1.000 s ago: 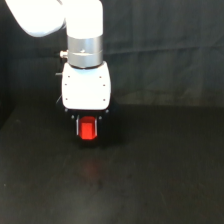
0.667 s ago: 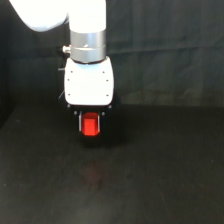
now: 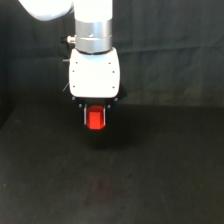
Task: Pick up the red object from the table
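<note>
Exterior view: one red object (image 3: 95, 119), one pincer (image 3: 95, 120).

1. I see my gripper (image 3: 95, 119) clamped on the red object (image 3: 95, 119), pointing straight down.
2. The block hangs clear above the black table (image 3: 165, 170), a faint red reflection below it.

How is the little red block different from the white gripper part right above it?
The red block is bright red-orange; the gripper body is white. The block is narrower than the gripper body. The block hangs below, clamped between the dark fingers, while the gripper body hangs from the silver wrist. Both are off the black table.
</note>
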Robot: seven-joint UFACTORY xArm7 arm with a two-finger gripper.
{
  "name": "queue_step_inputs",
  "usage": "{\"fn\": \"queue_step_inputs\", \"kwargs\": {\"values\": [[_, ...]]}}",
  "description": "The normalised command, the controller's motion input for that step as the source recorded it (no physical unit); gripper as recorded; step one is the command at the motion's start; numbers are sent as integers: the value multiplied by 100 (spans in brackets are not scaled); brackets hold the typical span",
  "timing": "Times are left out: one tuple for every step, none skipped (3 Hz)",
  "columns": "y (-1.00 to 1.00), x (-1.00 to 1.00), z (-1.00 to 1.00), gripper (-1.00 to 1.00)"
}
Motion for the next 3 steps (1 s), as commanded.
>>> {"fn": "queue_step_inputs", "kwargs": {"values": [[-11,5,95,-100],[-11,1,91,-100],[-12,-20,59,-97]]}}
